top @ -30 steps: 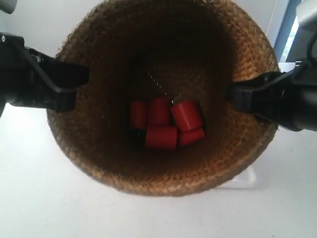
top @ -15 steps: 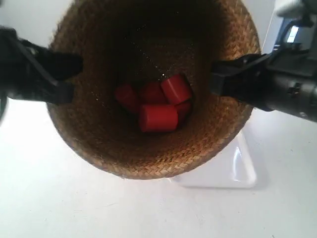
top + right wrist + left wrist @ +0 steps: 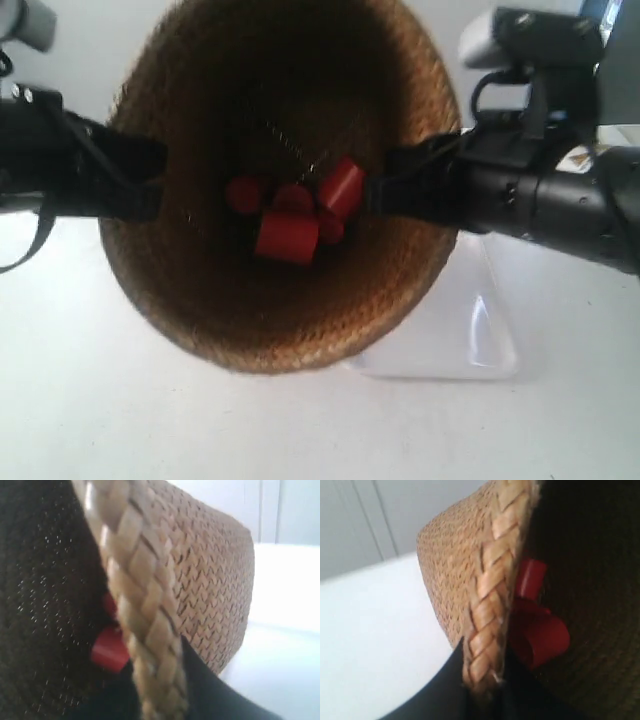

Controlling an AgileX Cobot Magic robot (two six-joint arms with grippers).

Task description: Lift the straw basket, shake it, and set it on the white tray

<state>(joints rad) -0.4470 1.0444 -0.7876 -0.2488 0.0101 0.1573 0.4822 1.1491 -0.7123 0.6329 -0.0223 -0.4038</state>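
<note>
Jaws of my left gripper (image 3: 483, 682) and right gripper (image 3: 159, 700) clamp the straw basket (image 3: 280, 320) by its rim. I judge this the shake; next, lower it level onto the white tray (image 3: 485, 345), lower right.

You see a white table (image 3: 90, 420) low in the frame and a pale wall (image 3: 85, 45) at the upper left.

One basket (image 3: 280, 330), one tray (image 3: 492, 345), five cylinders (image 3: 287, 238)
</note>
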